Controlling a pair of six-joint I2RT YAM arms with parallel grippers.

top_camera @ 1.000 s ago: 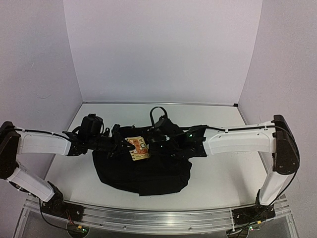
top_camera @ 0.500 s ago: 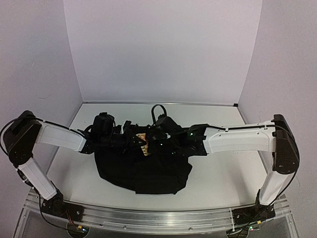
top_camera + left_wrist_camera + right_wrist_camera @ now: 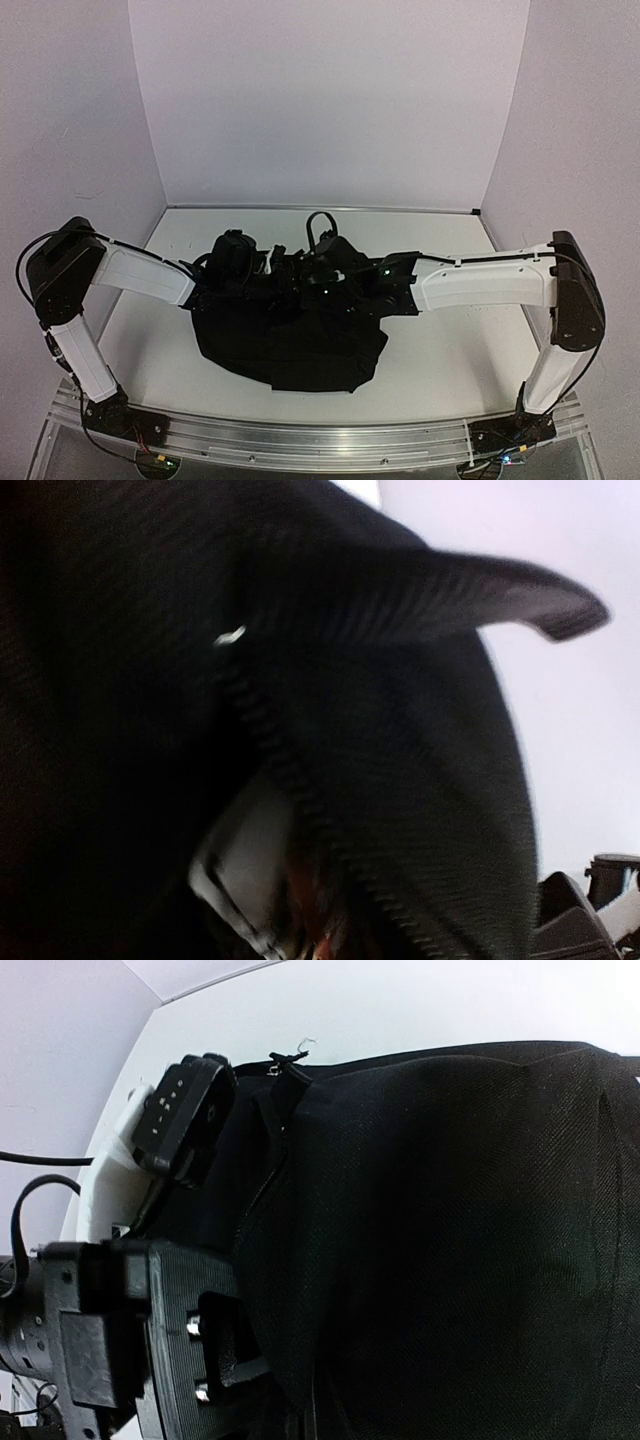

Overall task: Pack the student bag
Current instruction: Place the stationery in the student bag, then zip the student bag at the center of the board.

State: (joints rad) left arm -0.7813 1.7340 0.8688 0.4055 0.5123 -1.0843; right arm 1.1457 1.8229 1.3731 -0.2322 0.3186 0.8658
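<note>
The student bag [image 3: 290, 340] is a black fabric backpack lying flat mid-table. My left gripper [image 3: 278, 272] is pushed into its zipper opening from the left, and the fabric hides its fingers. In the left wrist view the bag [image 3: 400, 780] fills the frame, and a pale flat packet with orange print [image 3: 250, 850] sits where the jaws are, inside the zipper line. My right gripper [image 3: 322, 278] is shut on the bag's upper edge. In the right wrist view one black finger [image 3: 185, 1350] presses against the bag [image 3: 450, 1240].
The bag's top loop handle [image 3: 318, 220] stands up behind the grippers. The left arm's wrist [image 3: 185, 1115] is close to my right gripper. White table surface [image 3: 450, 340] lies to the right of the bag, with walls on three sides.
My left gripper has moved right with the orange-printed packet, carrying it from above the bag into the opening. The packet no longer shows from above. The right arm has stayed still.
</note>
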